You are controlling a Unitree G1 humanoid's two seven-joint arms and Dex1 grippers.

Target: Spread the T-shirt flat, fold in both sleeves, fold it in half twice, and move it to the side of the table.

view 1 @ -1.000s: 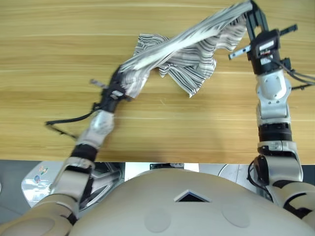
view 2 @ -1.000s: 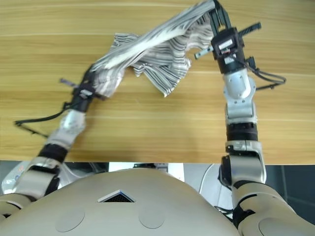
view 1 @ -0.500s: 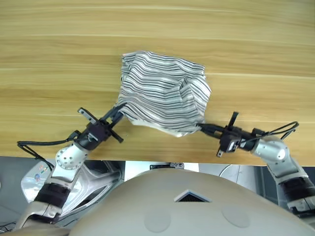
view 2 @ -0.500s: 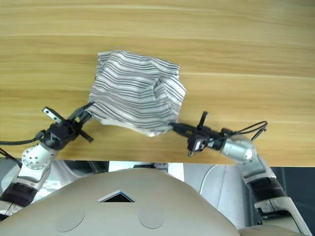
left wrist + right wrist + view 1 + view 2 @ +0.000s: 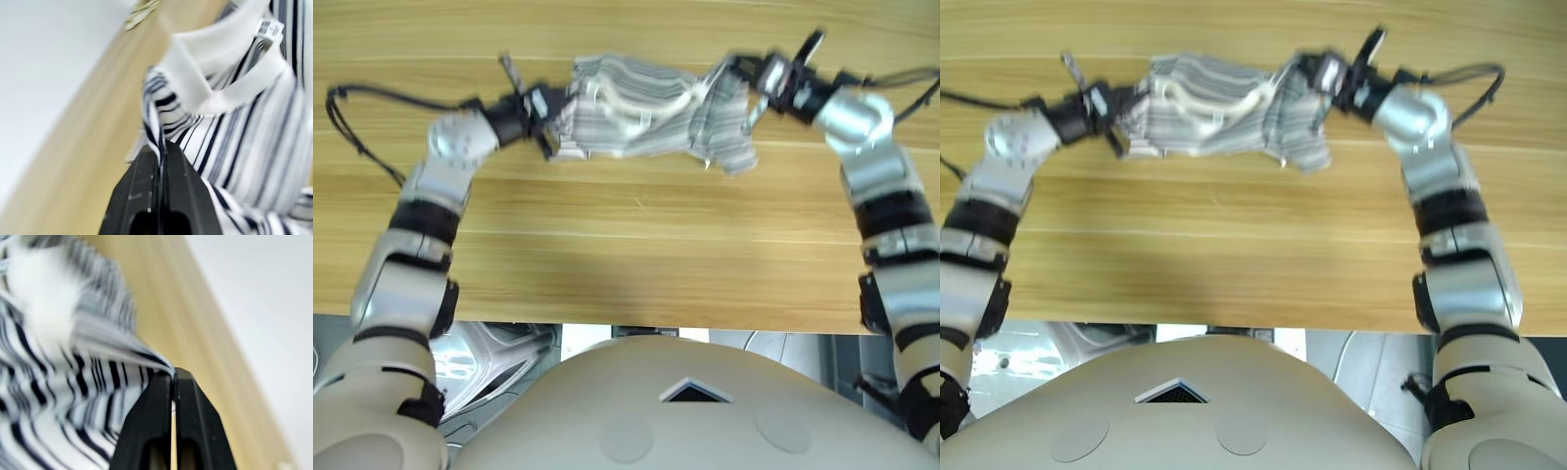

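Two tools have the garment pinched between them. On the left, the left tool (image 5: 546, 106) is clamped tight on an edge of the black-and-white striped cotton T-shirt (image 5: 636, 103), close to its white ribbed collar (image 5: 195, 68). The wrist view shows the dark fingers (image 5: 142, 196) pressed together with a thin fold of cloth caught between them. The shirt hangs bunched and sagging between the arms over the far part of the light wooden counter (image 5: 607, 255), with a loose flap drooping toward the right; whether it touches the wood I cannot tell. On the right, the right tool (image 5: 744, 80) is likewise closed on a striped edge. I judge the fabric light, thin and limp. It will slump wherever unsupported and may slip from a shallow pinch. The best holds are doubled seams at the shoulders or hem corners, well apart, so tension draws it flat.
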